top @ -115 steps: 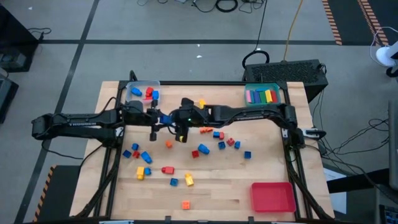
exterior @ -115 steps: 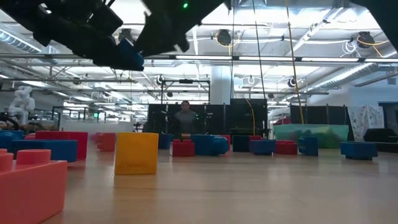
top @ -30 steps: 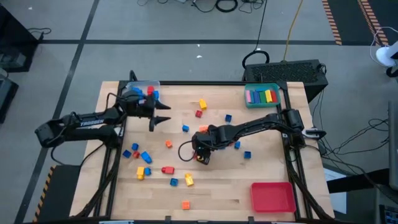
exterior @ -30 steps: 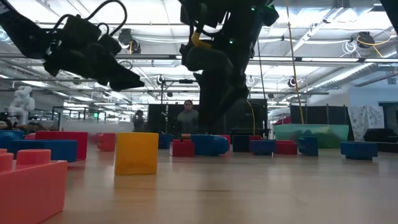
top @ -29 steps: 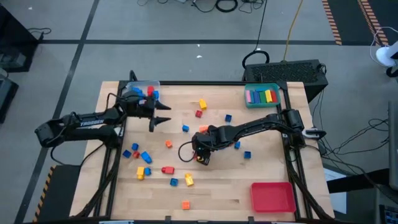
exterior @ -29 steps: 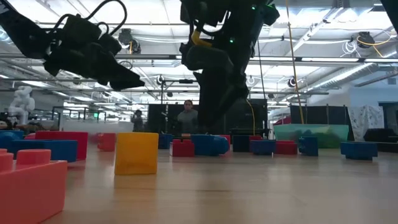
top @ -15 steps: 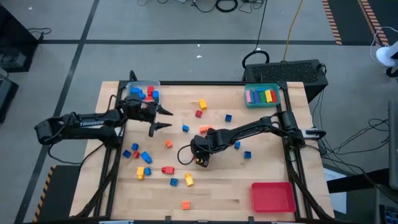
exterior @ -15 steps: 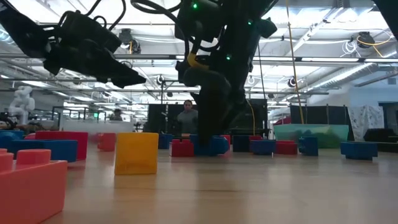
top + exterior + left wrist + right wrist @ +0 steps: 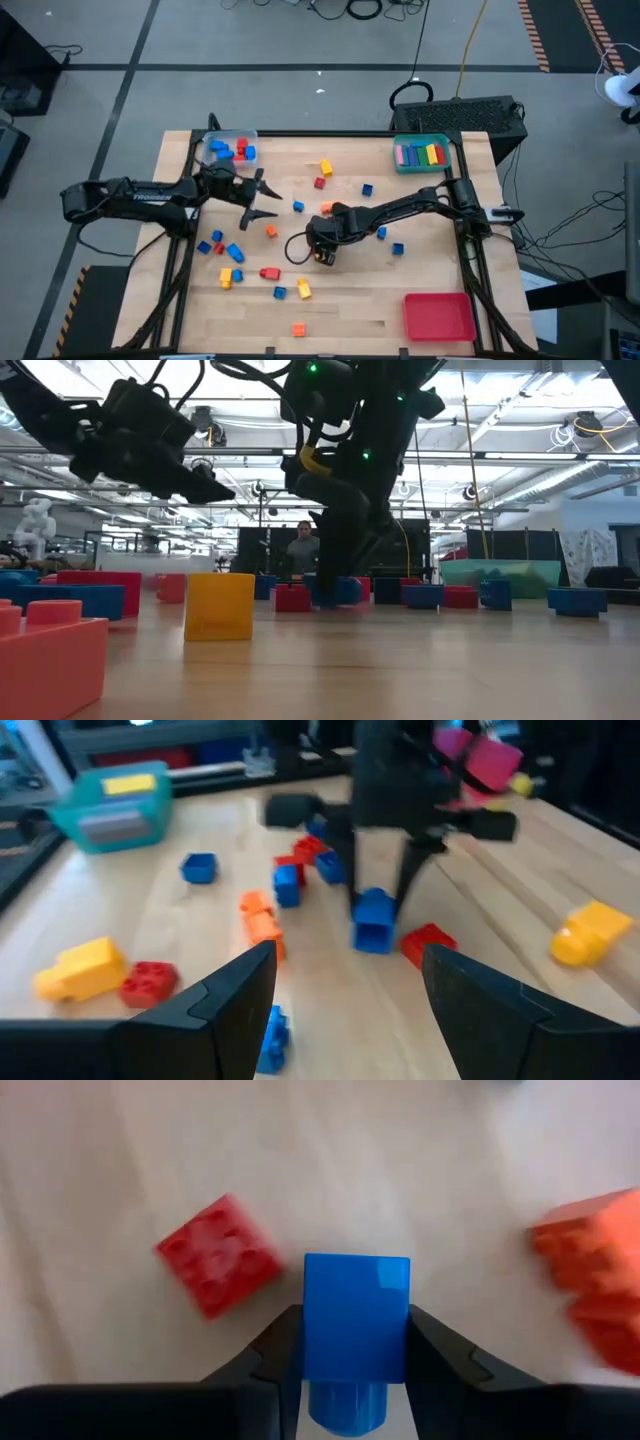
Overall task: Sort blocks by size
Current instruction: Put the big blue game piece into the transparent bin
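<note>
The right end effector (image 9: 322, 254) is now clamping a blue brick (image 9: 356, 1316) between its fingers near the middle of the worktop (image 9: 420, 275), where a second ago its jaws were standing wide above the same spot; the grasp looks just made, so the brick is probably ready to be lifted toward a tray. A red brick (image 9: 217, 1255) is lying just beside it on one side, an orange one (image 9: 592, 1270) on the other. The left end effector (image 9: 262, 195) is hanging released at about ten o'clock from the grasp, having drifted slightly toward it. The clear tray (image 9: 228, 148) at eleven o'clock is holding several blocks, the teal tray (image 9: 421, 154) at one o'clock holds long bars, and the red tray (image 9: 438, 316) is sitting at five o'clock.
</note>
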`<state>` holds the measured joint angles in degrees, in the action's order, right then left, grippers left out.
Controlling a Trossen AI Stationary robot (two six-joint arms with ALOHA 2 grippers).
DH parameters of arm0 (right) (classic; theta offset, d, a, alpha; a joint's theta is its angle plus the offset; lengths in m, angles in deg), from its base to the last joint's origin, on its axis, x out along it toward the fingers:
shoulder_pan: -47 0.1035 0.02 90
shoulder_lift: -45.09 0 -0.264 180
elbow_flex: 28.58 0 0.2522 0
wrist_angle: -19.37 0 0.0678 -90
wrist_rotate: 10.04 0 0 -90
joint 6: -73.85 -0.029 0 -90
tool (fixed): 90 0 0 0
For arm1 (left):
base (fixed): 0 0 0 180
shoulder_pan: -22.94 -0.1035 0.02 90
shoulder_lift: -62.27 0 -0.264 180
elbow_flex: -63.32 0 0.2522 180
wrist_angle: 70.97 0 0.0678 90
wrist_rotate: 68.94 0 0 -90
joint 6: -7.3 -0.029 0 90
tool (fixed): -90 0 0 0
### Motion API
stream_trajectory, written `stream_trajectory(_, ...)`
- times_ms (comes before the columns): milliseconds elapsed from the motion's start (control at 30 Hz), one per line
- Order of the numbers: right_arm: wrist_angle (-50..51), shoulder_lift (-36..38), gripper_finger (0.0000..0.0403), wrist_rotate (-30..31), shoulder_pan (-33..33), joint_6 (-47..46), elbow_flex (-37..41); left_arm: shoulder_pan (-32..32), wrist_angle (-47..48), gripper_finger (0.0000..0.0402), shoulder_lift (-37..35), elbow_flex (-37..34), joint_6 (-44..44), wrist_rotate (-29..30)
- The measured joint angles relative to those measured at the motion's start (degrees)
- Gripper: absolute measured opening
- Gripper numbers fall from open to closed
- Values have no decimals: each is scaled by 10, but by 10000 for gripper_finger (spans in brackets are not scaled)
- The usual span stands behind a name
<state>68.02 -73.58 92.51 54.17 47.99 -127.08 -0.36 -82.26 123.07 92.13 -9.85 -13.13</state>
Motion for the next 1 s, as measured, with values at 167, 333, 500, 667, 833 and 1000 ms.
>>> stream_trajectory(167,-15,12,114,50,0,37,-25,24,-29,251,45,0,-13,13)
stream_trajectory(333,-65,11,114,57,-1,88,-50,43,-79,251,86,0,-33,41)
stream_trajectory(500,-112,10,115,56,-2,122,-49,55,-111,251,113,0,-33,46)
stream_trajectory(667,-142,10,116,57,-16,134,-49,64,-121,251,133,0,-32,46)
stream_trajectory(833,-182,10,116,53,-27,163,-49,71,-136,251,154,0,-31,47)
stream_trajectory(1000,-201,10,117,36,-27,191,-49,72,-169,251,166,0,-29,65)
